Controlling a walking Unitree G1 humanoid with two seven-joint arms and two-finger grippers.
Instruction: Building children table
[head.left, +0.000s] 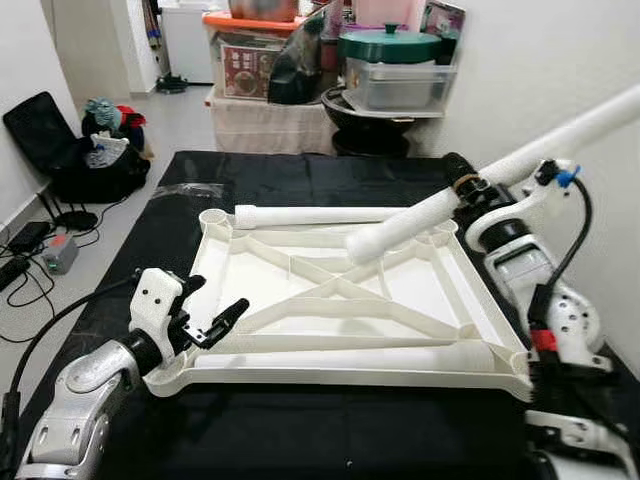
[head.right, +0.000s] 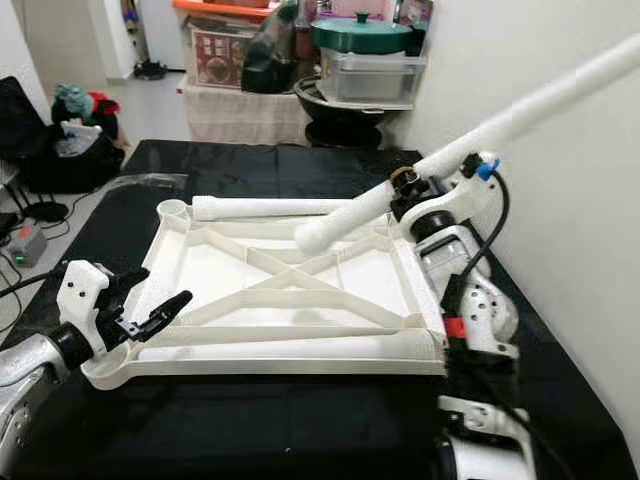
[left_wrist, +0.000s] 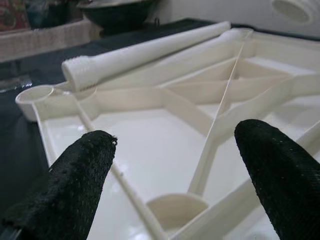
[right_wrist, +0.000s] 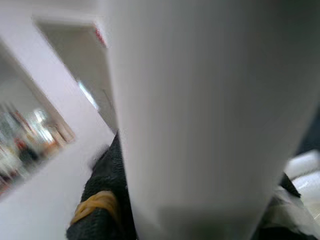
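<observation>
Here, right end effector (head.left: 470, 190) gripping leg (head.left: 500, 170), tabletop (head.left: 340, 300) apparently below

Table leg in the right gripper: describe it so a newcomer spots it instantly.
On the black mat lies an upturned white plastic tabletop. Above its far right corner, the right gripper holds a long white plastic tube leg slanting up toward the wall. Unlike the two legs lying flat along the tabletop's edges, it is raised and tilted.

We are in a lived-in home, a spare or storage room: a green-lidded pot (head.left: 389, 45) sits on a clear plastic tub (head.left: 398, 84) against white walls, with cardboard boxes (head.left: 247, 68), a black suitcase (head.left: 48, 135), heaped clothes (head.left: 108, 120) and cables (head.left: 25, 262) on the tiled floor (head.left: 180, 115)
</observation>
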